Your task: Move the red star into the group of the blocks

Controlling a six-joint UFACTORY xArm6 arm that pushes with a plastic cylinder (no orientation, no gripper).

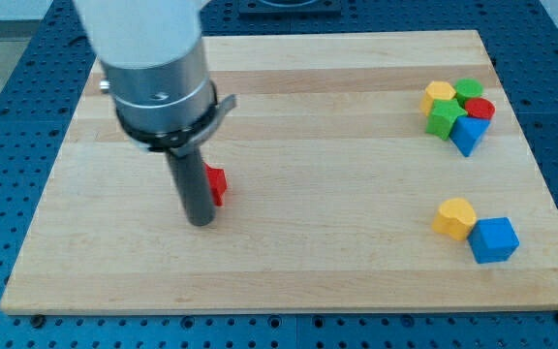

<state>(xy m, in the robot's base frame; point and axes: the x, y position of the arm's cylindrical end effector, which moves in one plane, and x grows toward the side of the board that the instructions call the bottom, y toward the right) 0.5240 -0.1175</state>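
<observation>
Red star point(217, 184), small, rigid, probably light and free-sliding on the wooden board point(289, 262); my tip point(201, 222), a bare rod holding nothing, touches its left side, the likely pushing face.

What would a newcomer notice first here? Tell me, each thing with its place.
The big arm at the view's left, its dark rod ending in my tip, just left of the mostly hidden red star. Then the tight cluster of blocks at upper right, and the yellow block touching the blue cube lower right.
</observation>
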